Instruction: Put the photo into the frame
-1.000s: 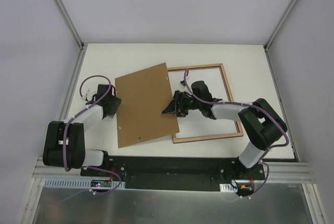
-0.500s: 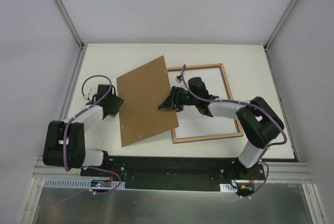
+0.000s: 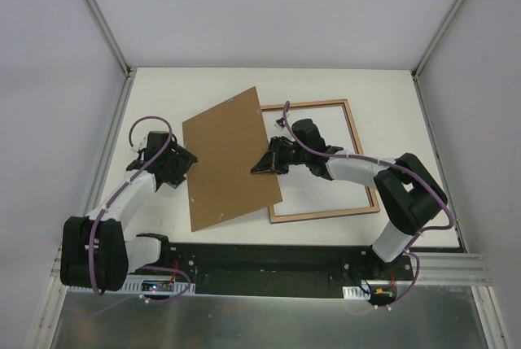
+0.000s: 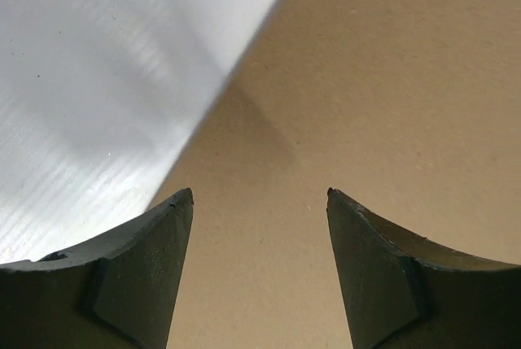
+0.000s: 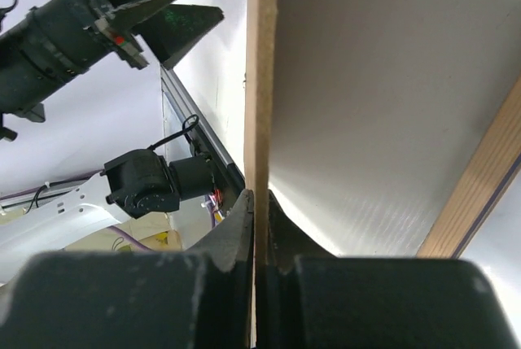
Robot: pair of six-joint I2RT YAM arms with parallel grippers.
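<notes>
The plain brown backing board (image 3: 230, 158) stands tilted over the table's left middle. My right gripper (image 3: 264, 166) is shut on its right edge, and the right wrist view shows both fingers of that gripper (image 5: 260, 194) pinching the thin board edge (image 5: 262, 80). My left gripper (image 3: 186, 162) is open at the board's left edge; in its own view that gripper (image 4: 259, 194) has only the board's brown face (image 4: 391, 105) between its spread fingers. The frame (image 3: 356, 150) lies flat with its wood-coloured back up, its left side under the board. The photo's picture does not show in any view.
Grey walls with metal rails (image 3: 114, 133) enclose the white table (image 3: 391, 89) on three sides. The black base rail (image 3: 269, 259) runs along the near edge. The right arm (image 3: 358, 170) stretches across the frame's opening.
My right gripper has shut on the board's right edge. My left gripper has opened wider and its arm has swung nearer the wall. The board has turned slightly.
</notes>
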